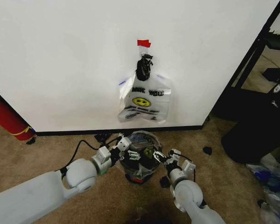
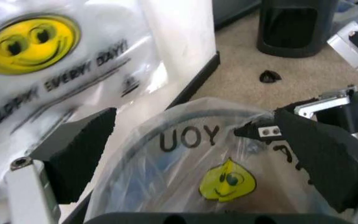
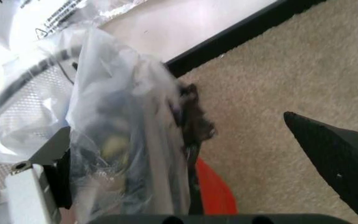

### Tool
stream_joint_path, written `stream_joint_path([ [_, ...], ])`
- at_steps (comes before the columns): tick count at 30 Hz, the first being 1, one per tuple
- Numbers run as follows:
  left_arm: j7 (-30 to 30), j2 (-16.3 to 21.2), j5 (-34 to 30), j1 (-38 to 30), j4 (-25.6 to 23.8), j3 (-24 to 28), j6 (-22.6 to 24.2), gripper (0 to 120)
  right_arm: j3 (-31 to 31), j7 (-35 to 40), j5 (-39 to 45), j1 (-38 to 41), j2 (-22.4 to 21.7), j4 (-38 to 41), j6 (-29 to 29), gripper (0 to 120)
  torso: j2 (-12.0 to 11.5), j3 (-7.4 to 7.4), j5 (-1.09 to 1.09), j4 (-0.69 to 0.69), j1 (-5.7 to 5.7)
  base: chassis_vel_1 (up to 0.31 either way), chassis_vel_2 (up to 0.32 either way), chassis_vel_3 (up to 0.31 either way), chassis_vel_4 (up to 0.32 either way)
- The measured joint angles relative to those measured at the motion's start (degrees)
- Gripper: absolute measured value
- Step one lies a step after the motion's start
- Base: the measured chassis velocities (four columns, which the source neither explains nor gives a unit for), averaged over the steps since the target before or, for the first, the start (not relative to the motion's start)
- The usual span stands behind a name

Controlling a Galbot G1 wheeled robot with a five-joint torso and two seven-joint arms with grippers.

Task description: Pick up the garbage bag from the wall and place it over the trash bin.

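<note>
I see the bag [image 1: 141, 150] draped over the bin [image 1: 138, 175] below the wall [image 1: 60, 60]. My left gripper [image 1: 122, 148] and right gripper [image 1: 163, 159] flank it, both spread, gripping nothing.

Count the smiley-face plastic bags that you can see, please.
2: one translucent-white plastic smiley bag hangs on the white wall; another covers the round black trash bin. Others may be hidden.
</note>
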Motion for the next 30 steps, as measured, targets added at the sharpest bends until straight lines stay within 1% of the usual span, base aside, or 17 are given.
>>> stream_joint_path([
  [5,0.0,-3.8,-1.0,-7.2,4.1,6.9,2.0,100,0.2,-0.2,-0.9,-0.1,-0.8,0.6,0.1,100,0.0,0.0,0.0,-0.02,0.0,0.0,0.0,0.0,0.0],
  [7,0.0,-5.3,-1.3,-9.3,6.1,8.8,2.3,100,0.3,-0.2,-1.2,-0.2,-1.1,0.9,0.2,100,0.0,0.0,0.0,-0.02,0.0,0.0,0.0,0.0,0.0],
  [8,0.0,-5.3,-1.3,-9.3,6.1,8.8,2.3,100,0.3,-0.2,-1.2,-0.2,-1.1,0.9,0.2,100,0.0,0.0,0.0,-0.02,0.0,0.0,0.0,0.0,0.0],
  [11,0.0,-7.1,-1.4,-11.7,9.3,11.0,2.4,100,0.5,-0.2,-1.3,-0.3,-1.4,1.1,0.3,100,0.0,0.0,0.0,-0.01,0.0,0.0,0.0,0.0,0.0],
  [15,0.1,-7.8,-1.5,-12.6,11.7,12.0,2.5,99,0.5,-0.2,-1.3,-0.4,-1.5,1.1,0.4,100,0.0,0.0,0.0,0.0,0.0,0.0,0.0,0.0,0.0],
  [30,0.8,-9.8,-0.8,-14.1,15.0,14.4,2.0,99,0.2,-0.2,-1.3,-0.1,-1.7,0.9,0.4,100,0.0,0.0,-0.01,-0.01,0.0,0.0,0.0,0.0,0.0],
])
